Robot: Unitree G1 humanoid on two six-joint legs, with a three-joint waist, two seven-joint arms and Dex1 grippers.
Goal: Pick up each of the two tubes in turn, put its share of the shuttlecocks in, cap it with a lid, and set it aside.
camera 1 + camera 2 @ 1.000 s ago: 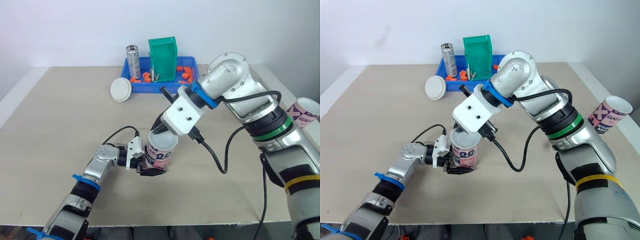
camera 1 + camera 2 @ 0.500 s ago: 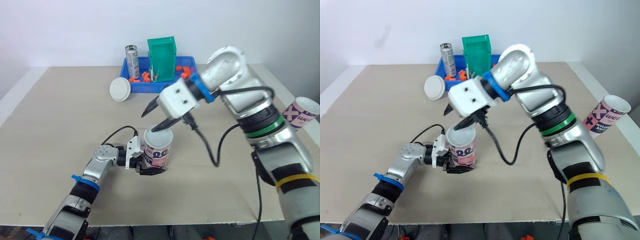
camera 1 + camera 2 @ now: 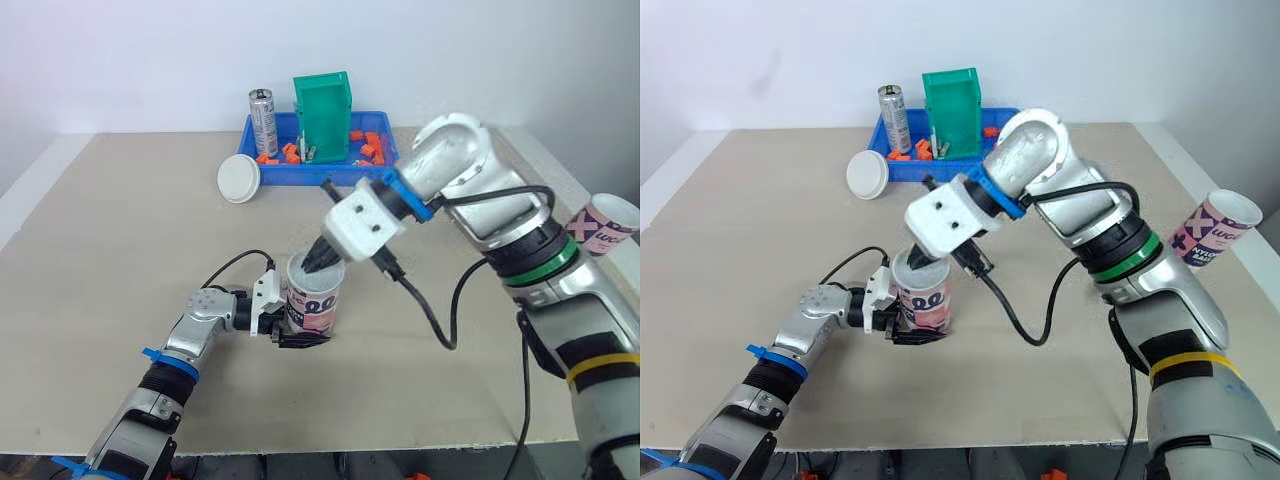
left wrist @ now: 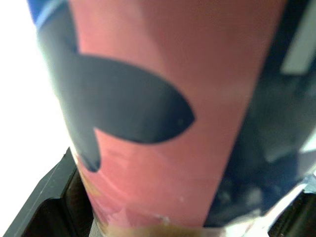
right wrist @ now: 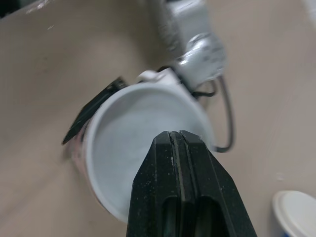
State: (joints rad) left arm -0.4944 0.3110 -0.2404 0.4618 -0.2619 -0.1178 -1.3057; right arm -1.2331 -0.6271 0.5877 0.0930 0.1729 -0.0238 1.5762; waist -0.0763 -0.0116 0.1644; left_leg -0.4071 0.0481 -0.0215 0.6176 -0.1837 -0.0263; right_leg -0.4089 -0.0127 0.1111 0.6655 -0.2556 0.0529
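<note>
The pink tube (image 3: pixel 316 297) stands upright near the middle of the table (image 3: pixel 120 250). The robot's left hand (image 3: pixel 303 338) is clenched around its base, apparently to steady it for loading. The right hand (image 3: pixel 320 260) points down into the open mouth with its two black fingers (image 5: pixel 177 148) pressed together and nothing visible between them, a pose that suggests pushing the contents down rather than carrying anything in. The right wrist view shows a pale interior, but what it holds cannot be made out.

The second tube (image 3: pixel 603 227) leans at the table's far right edge, well apart. A white lid (image 3: pixel 239 179) lies just beside the blue tray (image 3: pixel 290 176) at the back, which holds a green box (image 3: pixel 322 118), a silver can (image 3: pixel 263 122) and small orange pieces. Capping appears to be the step ahead.
</note>
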